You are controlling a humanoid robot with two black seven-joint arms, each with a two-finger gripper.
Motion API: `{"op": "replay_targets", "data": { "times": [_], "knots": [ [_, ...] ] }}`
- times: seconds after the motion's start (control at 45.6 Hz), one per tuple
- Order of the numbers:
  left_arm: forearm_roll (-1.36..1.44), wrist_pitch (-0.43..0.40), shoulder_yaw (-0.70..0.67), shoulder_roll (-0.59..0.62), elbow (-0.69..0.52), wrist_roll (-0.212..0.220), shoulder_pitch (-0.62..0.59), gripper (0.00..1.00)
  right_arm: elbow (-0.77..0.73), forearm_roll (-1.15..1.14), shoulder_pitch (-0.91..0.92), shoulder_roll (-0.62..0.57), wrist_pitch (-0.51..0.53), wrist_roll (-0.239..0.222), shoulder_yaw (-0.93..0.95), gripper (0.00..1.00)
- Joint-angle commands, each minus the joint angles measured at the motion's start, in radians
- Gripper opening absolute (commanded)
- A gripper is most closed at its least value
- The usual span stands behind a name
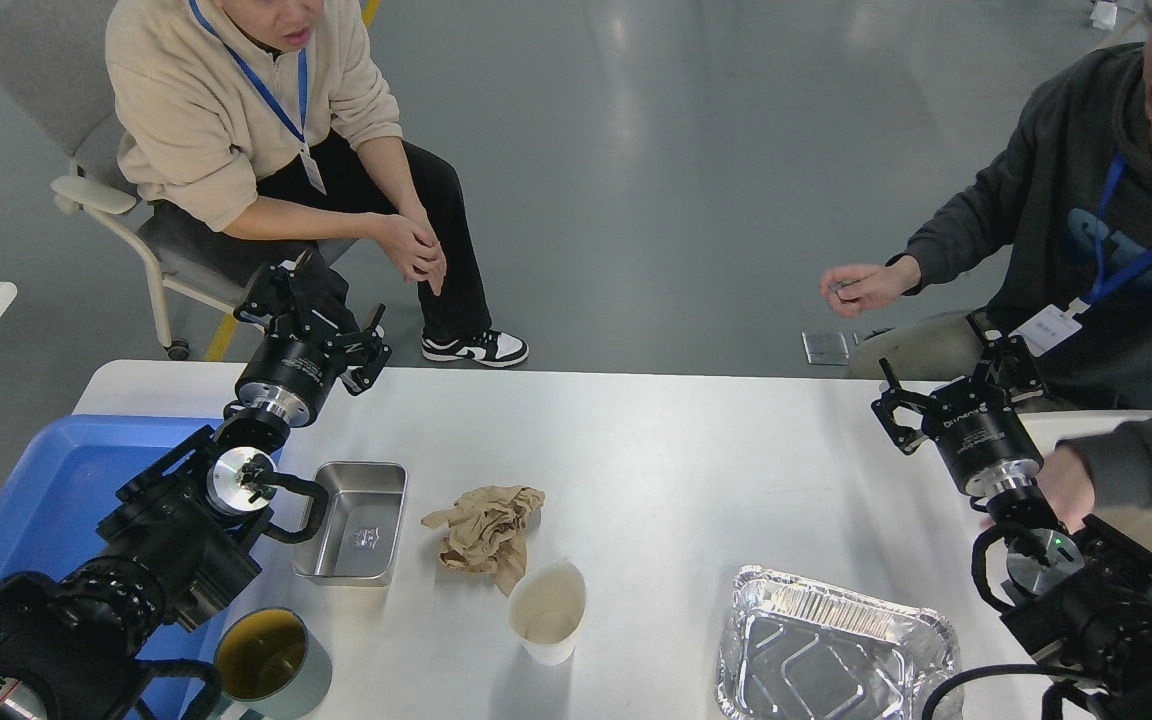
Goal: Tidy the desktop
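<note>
- Desktop (676,450): white, matte, rounded far corners; fills the middle of the view. Rigid and fixed, likely not a thing to grasp; tidying probably means lifting off what lies on it.
- Blue tray (46,480): far left, partly behind the left arm, cut off at the edge.
- Foil tray (826,640): near right; thin, probably dents easily; take by the rim. Near edge cut off.
- Steel container (356,520): left of centre; stiff, likely slippery; grip a wall.
- Crumpled brown paper (486,525): centre; soft, light; pinch anywhere.
- Paper cup (548,610): just near the paper; light, crushable.
- Green cup (266,655): near left, partly hidden by the arm.
- Left gripper (321,320): over the far left edge, fingers spread, holding nothing.
- Right gripper (936,395): far right, fingers apart, empty.
</note>
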Motion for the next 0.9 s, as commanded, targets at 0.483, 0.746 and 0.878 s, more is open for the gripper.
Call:
{"op": "replay_targets", "data": {
  "times": [0.483, 0.746, 0.878],
  "knots": [
    [-0.005, 0.047, -0.017, 0.015, 0.002, 0.009, -0.022, 0.97, 0.004, 0.000, -0.006, -0.010, 0.004, -0.001, -0.004, 1.00],
    [0.008, 0.061, 0.005, 0.003, -0.020, 0.009, -0.015, 0.97, 0.003, -0.002, -0.003, -0.009, 0.001, 0.000, -0.006, 1.00],
    [0.015, 0.191, 0.083, 0.064, -0.233, 0.020, 0.063, 0.97, 0.004, -0.002, -0.003, -0.009, 0.001, 0.000, -0.007, 1.00]
  ]
}}
